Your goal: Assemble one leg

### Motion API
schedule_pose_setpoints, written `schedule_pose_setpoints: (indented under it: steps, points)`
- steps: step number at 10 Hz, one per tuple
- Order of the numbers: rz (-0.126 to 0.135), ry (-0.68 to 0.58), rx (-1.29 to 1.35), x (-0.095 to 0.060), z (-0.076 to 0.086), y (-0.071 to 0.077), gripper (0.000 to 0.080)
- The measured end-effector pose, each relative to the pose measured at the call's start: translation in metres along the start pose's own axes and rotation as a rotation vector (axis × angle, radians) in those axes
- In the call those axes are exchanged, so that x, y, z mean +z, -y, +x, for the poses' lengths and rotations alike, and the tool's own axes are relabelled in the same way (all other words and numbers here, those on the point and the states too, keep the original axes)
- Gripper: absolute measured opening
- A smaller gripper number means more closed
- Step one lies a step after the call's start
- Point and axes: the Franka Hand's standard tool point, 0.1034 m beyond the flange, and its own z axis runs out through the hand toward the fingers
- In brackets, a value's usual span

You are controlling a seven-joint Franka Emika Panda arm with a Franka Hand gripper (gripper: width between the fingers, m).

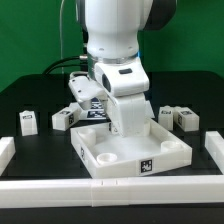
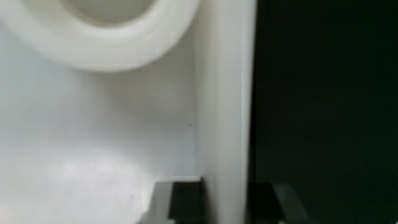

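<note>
Both views show the gripper [image 2: 228,205], 1 finger on each side of the tray [image 2: 222,100] wall; clamped or not, I cannot tell. Only the exterior view shows a leg [image 1: 63,119], at the tray's 9 o'clock.

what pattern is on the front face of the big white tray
A black-and-white square tag, clearest in the exterior view.

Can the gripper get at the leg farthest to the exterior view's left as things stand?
Probably yes. That leg stands alone on the black table, nothing over it; the gripper would first lift clear of the wall of the white tray part.
</note>
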Motion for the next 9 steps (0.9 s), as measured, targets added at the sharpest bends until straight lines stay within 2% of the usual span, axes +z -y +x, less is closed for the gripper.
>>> schedule_pose_setpoints:
  steps: [1,2,3,5,9]
  points:
    - [-0.009,0.001,0.069,-0.002,0.0,-0.004,0.008]
    - [-0.035,0.003,0.137,-0.002,0.002,-0.01,0.008]
    - [-0.044,0.003,0.234,-0.002,0.006,-0.015,0.008]
    - [-0.05,0.006,0.248,-0.003,0.011,-0.023,0.008]
    - [-0.052,0.005,0.263,-0.003,0.011,-0.023,0.008]
